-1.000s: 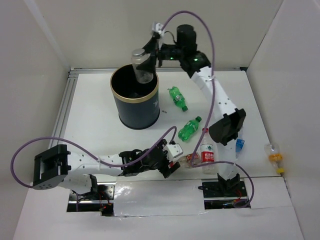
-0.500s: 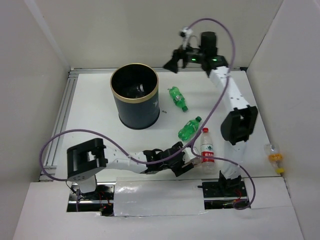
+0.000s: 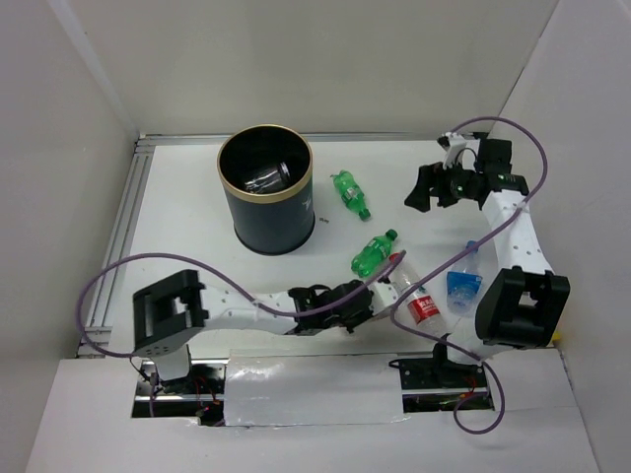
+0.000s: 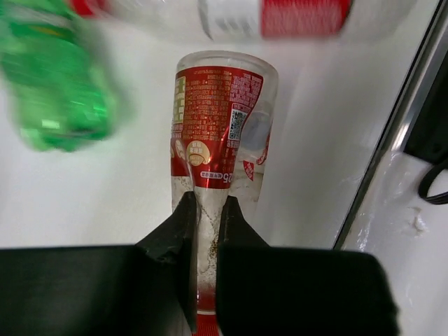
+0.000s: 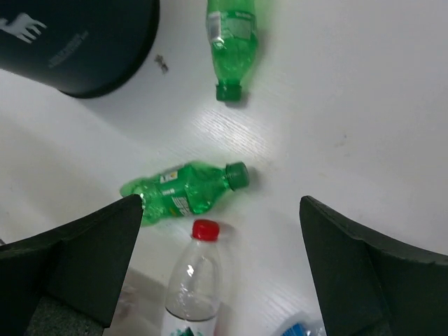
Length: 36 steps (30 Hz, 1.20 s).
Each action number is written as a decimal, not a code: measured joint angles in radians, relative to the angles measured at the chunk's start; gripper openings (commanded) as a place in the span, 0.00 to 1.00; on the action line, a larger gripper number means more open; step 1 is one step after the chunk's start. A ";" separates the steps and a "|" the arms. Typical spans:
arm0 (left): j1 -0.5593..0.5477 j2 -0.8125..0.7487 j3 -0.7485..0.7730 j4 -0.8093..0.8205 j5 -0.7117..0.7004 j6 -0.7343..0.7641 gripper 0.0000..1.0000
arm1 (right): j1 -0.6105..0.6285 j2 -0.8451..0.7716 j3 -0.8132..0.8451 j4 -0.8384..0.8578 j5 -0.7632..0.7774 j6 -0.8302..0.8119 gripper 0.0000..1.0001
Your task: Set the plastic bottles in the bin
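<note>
Bottle (image 4: 59, 77), green, beside pinched red-label bottle (image 4: 220, 133)

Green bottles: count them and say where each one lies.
2. One green bottle lies on the table just right of the bin; the other lies nearer the arms, beside the red-capped clear bottle. Part of the bin's inside is hidden.
</note>
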 measured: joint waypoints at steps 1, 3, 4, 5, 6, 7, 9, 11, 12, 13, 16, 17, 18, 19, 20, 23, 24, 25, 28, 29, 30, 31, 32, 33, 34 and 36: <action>0.007 -0.039 0.005 -0.026 -0.010 0.000 0.00 | -0.008 -0.006 -0.010 -0.023 0.008 -0.015 1.00; 0.044 -0.127 0.042 -0.063 -0.026 0.001 0.00 | -0.029 -0.016 -0.032 -0.056 0.027 -0.051 1.00; 0.074 -0.169 0.065 -0.067 -0.035 0.002 0.00 | -0.039 -0.020 -0.048 -0.068 0.032 -0.068 0.97; 0.118 -0.213 0.092 -0.065 -0.042 0.000 0.00 | -0.048 -0.028 -0.069 -0.077 0.036 -0.087 0.89; 0.171 -0.256 0.120 -0.056 -0.050 0.000 0.00 | -0.055 -0.039 -0.094 -0.092 0.041 -0.107 0.85; 0.232 -0.298 0.148 -0.041 -0.065 0.000 0.00 | -0.061 -0.049 -0.115 -0.109 0.045 -0.126 0.77; 0.357 -0.365 0.194 -0.005 -0.108 -0.001 0.00 | -0.064 -0.068 -0.154 -0.140 0.050 -0.171 0.47; 0.471 -0.404 0.233 0.031 -0.169 -0.001 0.00 | -0.055 -0.076 -0.176 -0.175 0.050 -0.217 0.37; 0.514 -0.411 0.248 0.046 -0.198 0.000 0.00 | -0.050 -0.075 -0.184 -0.190 0.051 -0.232 0.42; 0.555 -0.412 0.261 0.062 -0.229 -0.001 0.00 | -0.042 -0.073 -0.191 -0.205 0.051 -0.246 0.47; 0.650 -0.371 0.288 0.085 -0.301 -0.001 0.00 | -0.016 -0.053 -0.198 -0.254 0.051 -0.290 0.88; 0.674 -0.343 0.295 0.084 -0.315 -0.001 0.06 | -0.008 -0.045 -0.198 -0.264 0.052 -0.299 0.96; 0.696 -0.313 0.299 0.079 -0.330 -0.002 0.12 | 0.004 -0.036 -0.198 -0.273 0.055 -0.312 1.00; 0.717 -0.280 0.299 0.068 -0.345 -0.003 0.33 | 0.014 -0.030 -0.200 -0.280 0.062 -0.323 1.00; 0.730 -0.250 0.299 0.052 -0.360 0.000 0.48 | 0.023 -0.026 -0.201 -0.285 0.068 -0.331 1.00; 0.750 -0.173 0.298 -0.020 -0.388 -0.002 0.93 | 0.064 -0.024 -0.218 -0.293 0.103 -0.342 1.00; 0.752 -0.159 0.298 -0.042 -0.393 -0.002 0.94 | 0.085 -0.024 -0.229 -0.288 0.124 -0.341 1.00; 0.751 -0.156 0.298 -0.055 -0.397 -0.005 0.94 | 0.104 -0.024 -0.240 -0.286 0.142 -0.339 1.00; 0.740 -0.169 0.298 -0.070 -0.409 0.006 0.99 | 0.150 -0.010 -0.269 -0.284 0.198 -0.319 1.00; 0.731 -0.179 0.299 -0.069 -0.414 0.011 0.99 | 0.155 0.001 -0.270 -0.285 0.212 -0.315 0.99; 0.715 -0.193 0.299 -0.064 -0.416 0.030 0.99 | 0.156 0.005 -0.270 -0.282 0.227 -0.314 0.97; 0.695 -0.208 0.299 -0.058 -0.415 0.039 0.99 | 0.164 0.033 -0.270 -0.280 0.238 -0.312 0.97; 0.666 -0.228 0.299 -0.052 -0.414 0.054 0.99 | 0.168 0.053 -0.270 -0.280 0.255 -0.311 0.96; 0.635 -0.249 0.299 -0.045 -0.411 0.063 0.99 | 0.176 0.072 -0.270 -0.280 0.273 -0.310 0.96; 0.599 -0.274 0.299 -0.040 -0.402 0.079 0.99 | 0.187 0.092 -0.270 -0.280 0.292 -0.307 0.94; 0.518 -0.332 0.283 -0.021 -0.388 0.087 0.99 | 0.208 0.129 -0.270 -0.279 0.324 -0.300 0.88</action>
